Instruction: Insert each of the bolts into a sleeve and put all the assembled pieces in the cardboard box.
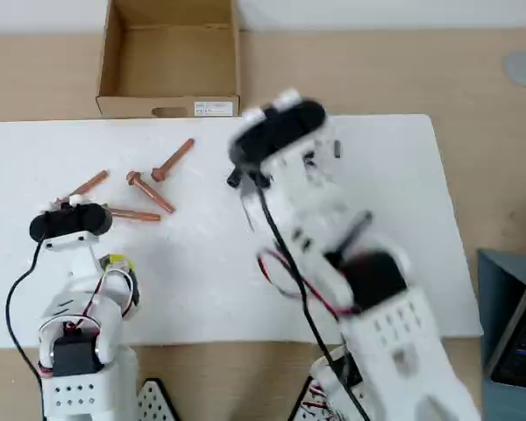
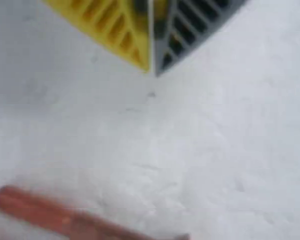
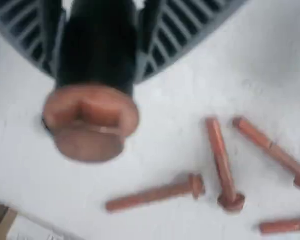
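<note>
Several loose copper bolts lie on the white mat (image 1: 377, 219), among them one (image 1: 173, 160) nearest the cardboard box (image 1: 171, 61) and one (image 1: 149, 191) beside it. My right gripper (image 3: 100, 67) is shut on a black sleeve (image 3: 97, 45) with a copper bolt head (image 3: 90, 122) sticking out of its end. In the high view this assembled piece (image 1: 237, 180) hangs over the mat's middle, right of the loose bolts. My left gripper (image 2: 151, 67) is shut on nothing, just above the mat, close to a bolt (image 2: 55, 217).
The open-topped box stands on the wooden table beyond the mat's far edge. A laptop (image 1: 513, 324) sits at the right edge. The right arm (image 1: 359, 272) stretches across the mat's centre; the left arm (image 1: 74, 289) stands at the front left.
</note>
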Tool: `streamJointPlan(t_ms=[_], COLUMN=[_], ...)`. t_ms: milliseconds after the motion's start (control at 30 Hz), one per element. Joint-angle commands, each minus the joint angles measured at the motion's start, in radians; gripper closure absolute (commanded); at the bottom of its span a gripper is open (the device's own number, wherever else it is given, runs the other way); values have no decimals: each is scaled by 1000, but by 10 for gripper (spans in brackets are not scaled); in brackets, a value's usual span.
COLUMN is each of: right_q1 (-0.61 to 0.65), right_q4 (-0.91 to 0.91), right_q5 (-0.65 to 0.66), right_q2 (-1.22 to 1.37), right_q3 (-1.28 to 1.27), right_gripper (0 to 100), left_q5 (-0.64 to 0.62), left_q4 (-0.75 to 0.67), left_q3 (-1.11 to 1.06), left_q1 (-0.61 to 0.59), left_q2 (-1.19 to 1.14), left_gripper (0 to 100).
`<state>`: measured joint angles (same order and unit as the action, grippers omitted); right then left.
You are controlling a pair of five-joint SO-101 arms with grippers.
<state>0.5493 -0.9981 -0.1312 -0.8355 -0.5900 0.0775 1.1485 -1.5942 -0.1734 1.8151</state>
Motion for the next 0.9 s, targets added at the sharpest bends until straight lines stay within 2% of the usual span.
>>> streamJointPlan(t_ms=[0, 500, 867], right_q1=[-18, -71, -73], right_q4=[97, 307, 311], right_q5=[49, 153, 153], right_q2=[179, 883, 1417], right_q3=[196, 788, 1351], right_gripper=[989, 989, 989], left_q5=[46, 41, 43], left_q4=[-38, -37, -37], left_q3=[-26, -37, -37], left_q1=[-31, -48, -48], left_q2=[7, 7, 7], left_gripper=[999, 998, 998])
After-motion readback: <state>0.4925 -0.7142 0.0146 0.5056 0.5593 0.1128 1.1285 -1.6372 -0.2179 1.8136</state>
